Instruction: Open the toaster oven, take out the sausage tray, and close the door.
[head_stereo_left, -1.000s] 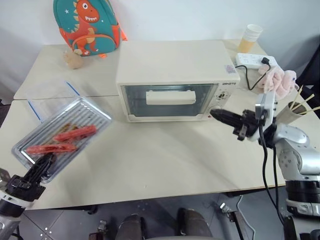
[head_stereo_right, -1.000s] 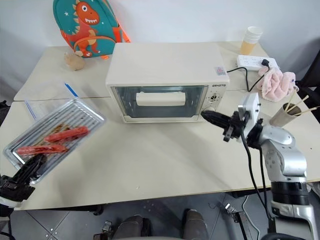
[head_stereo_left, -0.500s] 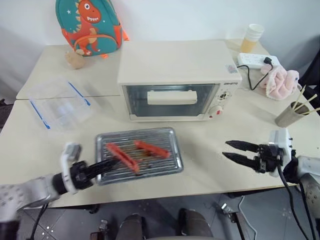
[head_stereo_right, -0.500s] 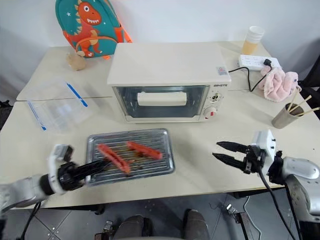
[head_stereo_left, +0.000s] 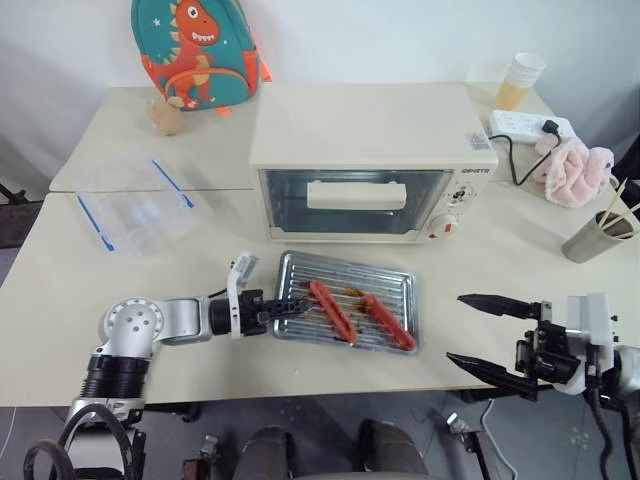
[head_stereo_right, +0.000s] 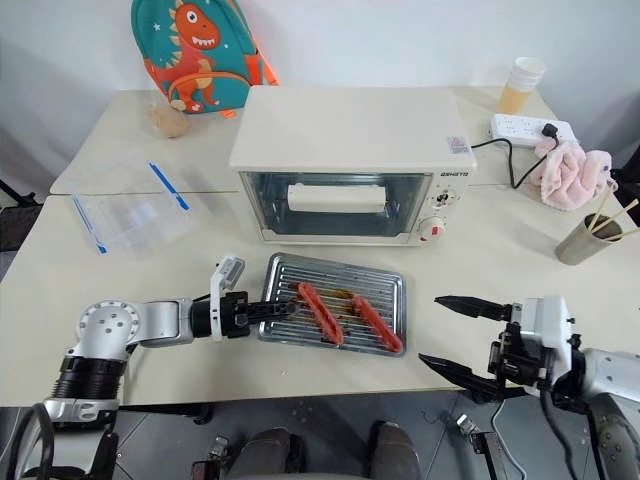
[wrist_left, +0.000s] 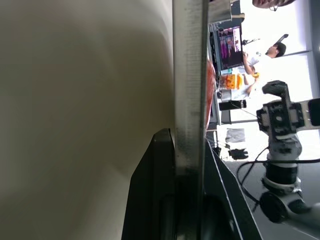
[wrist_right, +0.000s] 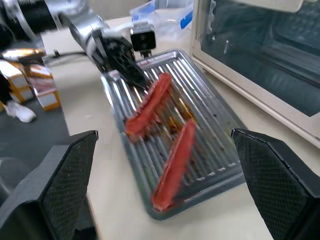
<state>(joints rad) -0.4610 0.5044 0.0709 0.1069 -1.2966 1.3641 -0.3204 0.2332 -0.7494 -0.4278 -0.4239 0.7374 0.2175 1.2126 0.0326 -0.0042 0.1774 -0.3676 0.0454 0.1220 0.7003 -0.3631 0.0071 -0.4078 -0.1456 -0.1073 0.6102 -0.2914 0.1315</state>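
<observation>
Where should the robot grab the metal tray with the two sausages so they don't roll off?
Probably by the thin raised rim of a short end, coming in level from the side. The sausage tray lies flat before the toaster oven, so only its rim sticks up. The left gripper is shut on its end nearest that arm.

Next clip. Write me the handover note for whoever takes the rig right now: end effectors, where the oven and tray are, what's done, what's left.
Left end effector: shut on the left rim of the sausage tray.
Right end effector: open, holding nothing, near the table's front edge, right of the tray.
Tray: on the table in front of the toaster oven, both sausages on it.
Door: shut, handle up.
Done: tray out, door closed.
Left: let go of the tray and pull the left arm away.
</observation>
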